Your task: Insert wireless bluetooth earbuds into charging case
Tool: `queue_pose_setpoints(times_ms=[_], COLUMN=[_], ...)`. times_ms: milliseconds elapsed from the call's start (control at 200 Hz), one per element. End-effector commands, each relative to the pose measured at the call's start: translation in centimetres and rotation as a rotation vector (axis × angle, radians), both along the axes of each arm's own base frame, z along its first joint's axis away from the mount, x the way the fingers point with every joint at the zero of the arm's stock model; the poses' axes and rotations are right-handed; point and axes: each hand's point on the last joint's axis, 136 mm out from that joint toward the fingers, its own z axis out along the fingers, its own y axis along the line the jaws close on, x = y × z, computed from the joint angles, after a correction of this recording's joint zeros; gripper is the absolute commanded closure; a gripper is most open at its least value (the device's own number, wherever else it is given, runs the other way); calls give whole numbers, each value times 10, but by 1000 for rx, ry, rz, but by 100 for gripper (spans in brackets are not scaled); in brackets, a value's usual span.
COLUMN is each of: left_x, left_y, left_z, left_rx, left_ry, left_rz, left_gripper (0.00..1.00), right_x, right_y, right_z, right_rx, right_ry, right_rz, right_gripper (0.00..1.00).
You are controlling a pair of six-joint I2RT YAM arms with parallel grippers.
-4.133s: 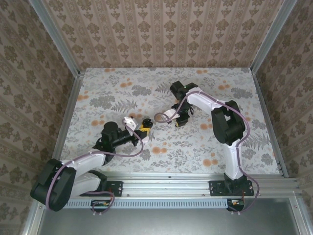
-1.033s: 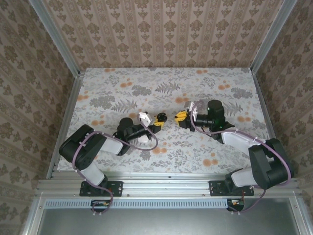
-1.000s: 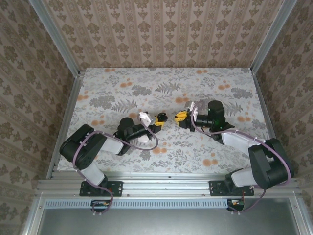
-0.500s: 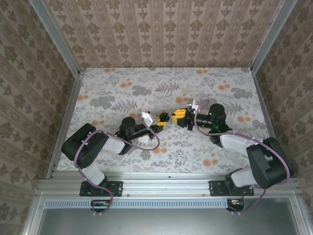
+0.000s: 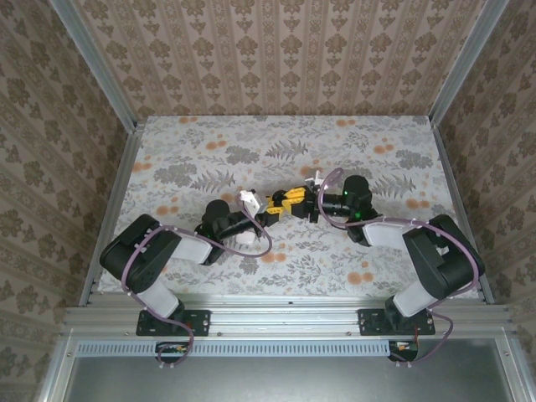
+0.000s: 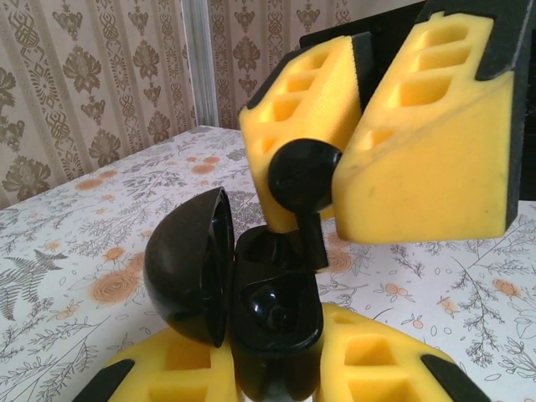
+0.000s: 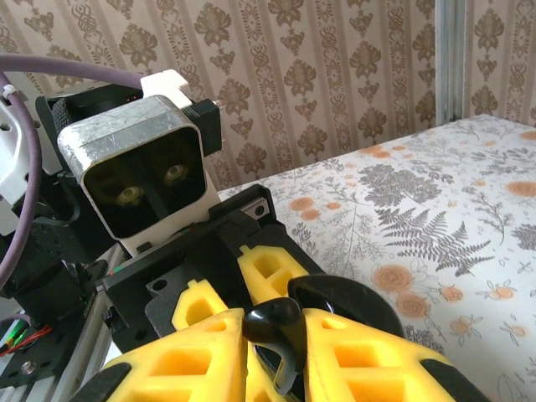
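Observation:
The charging case (image 6: 276, 327) is black and glossy, and it stands upright between the yellow pads of my left gripper (image 6: 276, 368), which is shut on it. Its lid (image 6: 188, 268) hangs open to the left. One black earbud (image 6: 272, 306) sits in the lower well. My right gripper (image 6: 335, 180) comes in from above, shut on a second earbud (image 6: 303, 176) whose stem points down into the case's upper well. From the right wrist, that earbud (image 7: 276, 322) shows pinched between the pads of my right gripper (image 7: 276, 343), right beside the open lid (image 7: 356, 301). Overhead, the left gripper (image 5: 270, 204) and right gripper (image 5: 293, 198) meet at mid-table.
The floral tabletop (image 5: 251, 151) spreads around both grippers. Patterned walls and metal corner posts (image 5: 92, 63) close in the back and sides. The left wrist's camera block (image 7: 138, 172) sits close behind the grippers.
My right gripper has risen with its earbud until it meets the left gripper and the open case. The left gripper has moved right.

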Motion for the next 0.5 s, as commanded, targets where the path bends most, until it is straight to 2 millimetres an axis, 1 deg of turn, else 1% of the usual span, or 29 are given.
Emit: queue_pose_setpoints(times_ms=[0, 300, 495], left_x=[-9, -10, -11], left_y=[-1, 0, 2], left_z=[14, 17, 20], left_rx=[-35, -38, -42], left_ry=[-37, -42, -52], left_rz=[-31, -33, -25], left_gripper=[90, 90, 90], right_x=[-1, 9, 8], right_y=[6, 7, 7], right_z=[17, 12, 3], right_rx=[38, 28, -6], right_ry=[-55, -36, -23], right_rz=[35, 11, 19], right_gripper=[78, 78, 78])
